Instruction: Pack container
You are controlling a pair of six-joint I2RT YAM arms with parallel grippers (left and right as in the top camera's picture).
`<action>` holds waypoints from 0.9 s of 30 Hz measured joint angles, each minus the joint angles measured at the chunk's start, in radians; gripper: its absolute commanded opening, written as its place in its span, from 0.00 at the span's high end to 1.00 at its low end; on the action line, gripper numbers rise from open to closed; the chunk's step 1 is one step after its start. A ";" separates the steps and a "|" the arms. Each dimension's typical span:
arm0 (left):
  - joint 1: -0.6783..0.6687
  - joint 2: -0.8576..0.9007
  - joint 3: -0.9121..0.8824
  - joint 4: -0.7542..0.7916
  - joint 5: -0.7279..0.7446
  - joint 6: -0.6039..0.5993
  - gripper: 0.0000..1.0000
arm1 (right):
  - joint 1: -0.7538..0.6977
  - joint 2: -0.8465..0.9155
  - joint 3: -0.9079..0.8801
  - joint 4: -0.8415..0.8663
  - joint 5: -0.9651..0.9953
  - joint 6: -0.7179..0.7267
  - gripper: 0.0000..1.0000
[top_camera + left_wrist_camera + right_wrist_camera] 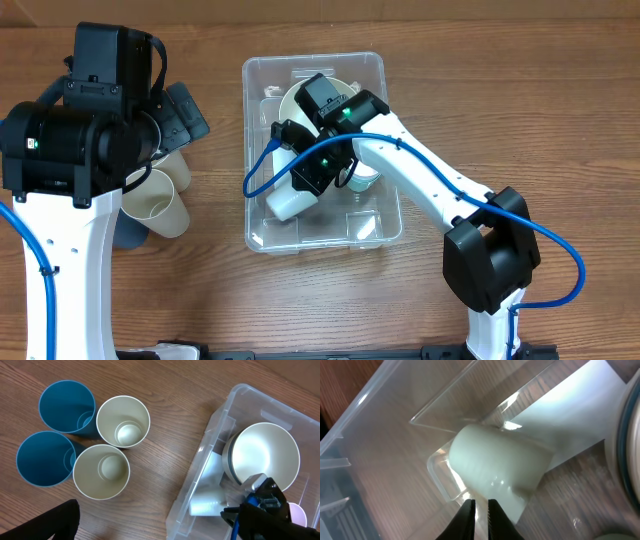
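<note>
Cream cup (497, 467) lies on its side just ahead of my right gripper (480, 503), inside the clear container (368, 72) that surrounds it. My fingers sit almost together; whether they pinch the cup, I cannot tell.

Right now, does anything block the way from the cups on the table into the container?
Nothing lies on the wood between them, but the right hand and its arm occupy the container, at a cream cup lying inside.
</note>
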 measured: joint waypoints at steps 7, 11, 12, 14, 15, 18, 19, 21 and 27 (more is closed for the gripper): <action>0.000 0.000 0.000 -0.002 0.000 0.000 0.00 | 0.000 0.000 0.001 0.003 0.036 -0.005 0.35; 0.000 0.000 0.000 -0.005 0.000 0.000 0.00 | 0.000 0.000 0.001 0.026 0.069 0.015 0.30; 0.000 0.000 0.000 -0.006 0.000 0.000 0.00 | 0.000 0.001 0.001 0.034 0.074 0.024 0.30; 0.000 0.000 0.000 -0.007 0.000 0.000 0.00 | 0.000 0.008 0.001 0.047 0.075 0.031 0.30; 0.000 0.000 0.000 -0.007 0.000 0.000 0.00 | 0.000 0.017 0.001 0.053 0.075 0.035 0.30; 0.000 0.000 0.000 -0.007 0.000 0.000 0.00 | 0.000 0.056 0.000 0.073 0.068 0.043 0.30; 0.000 0.000 0.000 -0.007 0.000 0.000 0.00 | 0.000 0.066 -0.001 0.072 0.062 0.045 0.30; 0.000 0.000 0.000 -0.007 0.000 0.000 0.00 | 0.000 0.068 -0.002 0.073 0.040 0.047 0.31; 0.000 0.000 0.000 -0.007 0.000 0.000 0.00 | 0.002 0.069 -0.002 0.064 -0.062 0.049 0.31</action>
